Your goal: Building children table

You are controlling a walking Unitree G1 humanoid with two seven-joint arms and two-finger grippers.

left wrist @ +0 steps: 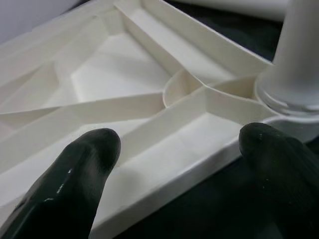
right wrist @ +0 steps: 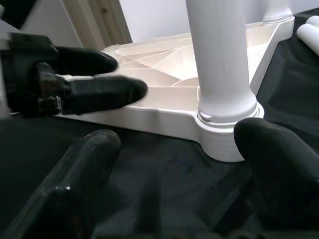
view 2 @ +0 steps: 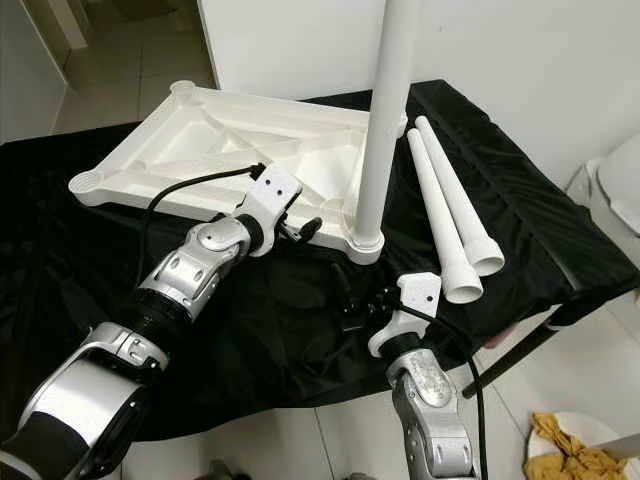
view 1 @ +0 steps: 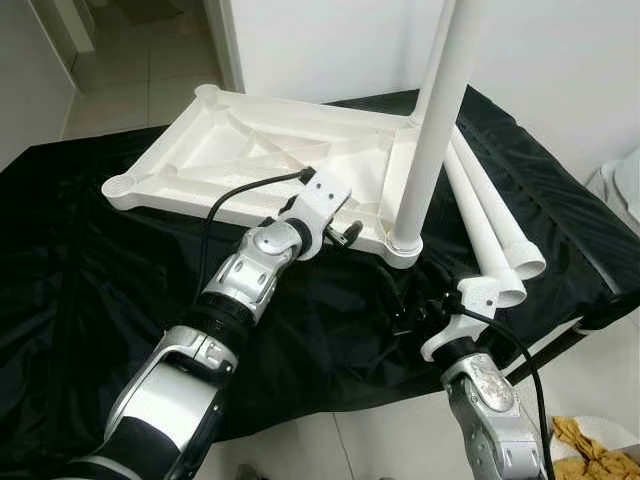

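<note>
standing in two corner sockets of the upturned white table panel (view 1: pixel 270 150) are two legs (view 1: pixel 432 130), two spare legs (view 1: pixel 490 215) unfitted, both grippers' jaws apart.

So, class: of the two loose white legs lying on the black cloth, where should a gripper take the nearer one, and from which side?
Probably mid-shaft, from above, with the fingers straddling it crosswise. The nearer loose leg lies flat on the black cloth with its flared end toward the robot, so the straight round shaft is the easiest part to pinch. The second leg lies close alongside, so finger room there is tight. The right gripper is closest.
</note>
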